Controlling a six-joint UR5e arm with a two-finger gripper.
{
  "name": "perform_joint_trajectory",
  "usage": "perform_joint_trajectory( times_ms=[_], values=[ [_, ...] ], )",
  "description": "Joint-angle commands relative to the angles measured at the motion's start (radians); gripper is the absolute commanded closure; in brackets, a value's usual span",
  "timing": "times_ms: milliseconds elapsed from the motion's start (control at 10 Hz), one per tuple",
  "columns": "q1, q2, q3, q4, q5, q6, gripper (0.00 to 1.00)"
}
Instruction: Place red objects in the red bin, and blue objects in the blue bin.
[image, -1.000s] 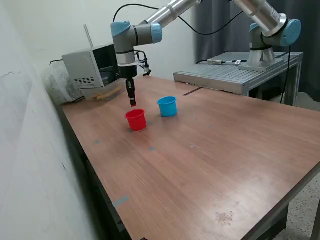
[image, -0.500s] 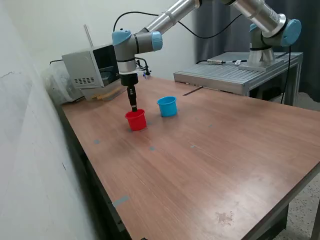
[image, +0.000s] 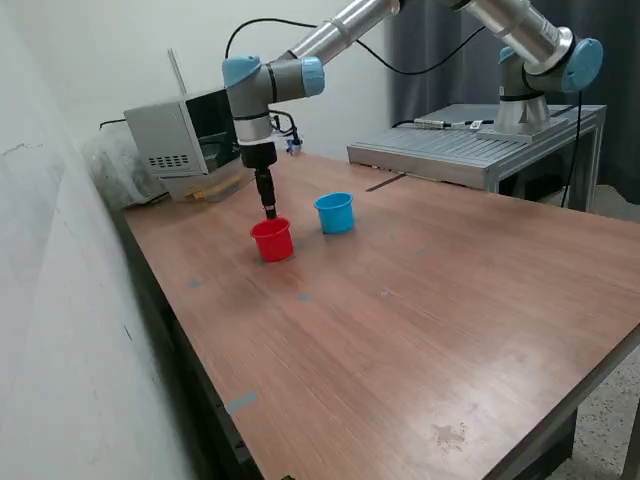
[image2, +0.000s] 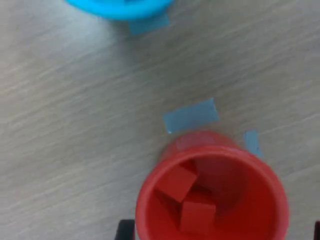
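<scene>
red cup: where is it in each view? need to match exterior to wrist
Exterior view: the red cup stands on the table, directly under the gripper, at the exterior view's left of the blue cup.
Wrist view: the red cup fills the near field, seen from above, with two red cubes inside.
Shared landmark: the blue cup.

We see the UR5e arm reaching in from the exterior view's upper right, wrist turned straight down w/ the gripper (image: 269, 211) vertical and low (finger state too small to tell; the wrist view shows only dark finger edges (image2: 125, 229) at the frame border).
</scene>
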Motion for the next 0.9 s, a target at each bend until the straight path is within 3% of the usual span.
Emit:
perform_joint_trajectory(
  times_ms=[0,100,400,700,800],
  values=[
    [0.01,-0.091,0.008,0.13,-0.002,-0.008,0.0],
    [0.016,-0.149,0.031,0.183,-0.001,-0.008,0.0],
    [0.076,-0.345,0.242,0.256,0.001,-0.015,0.0],
    [0.119,-0.52,0.455,0.438,-0.007,-0.037,0.0],
    [0.146,-0.591,0.52,0.437,-0.008,-0.04,0.0]
  ],
)
